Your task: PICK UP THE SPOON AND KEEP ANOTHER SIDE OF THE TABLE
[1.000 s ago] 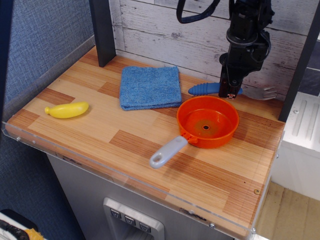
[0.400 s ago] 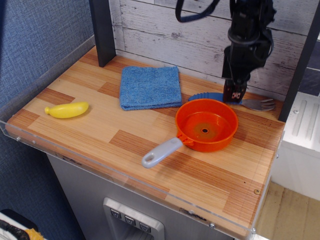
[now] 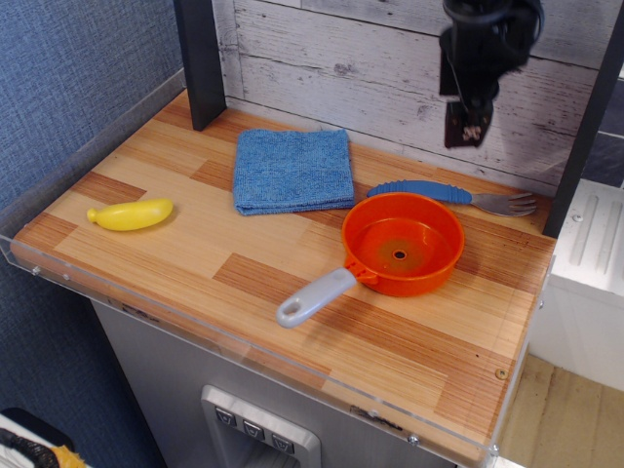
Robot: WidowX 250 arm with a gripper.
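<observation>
Against a whitewashed plank wall, we see the striped wood worktop (image 3: 175, 253) carrying a blue cloth (image 3: 292, 170), a yellow toy (image 3: 131, 214) near the left edge and an orange pan (image 3: 405, 242) with its grey handle pointing toward the front. The spoon (image 3: 450, 195) lies flat at the back right, just behind the pan, its pronged head toward the right. The end effector (image 3: 464, 124) hangs in the air above the spoon's handle, apart from it and holding nothing; we cannot tell whether its fingers are parted or closed.

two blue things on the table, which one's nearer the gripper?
The spoon: its blue ribbed handle lies behind the orange pan, almost under the raised gripper. The blue cloth lies further left.
</observation>
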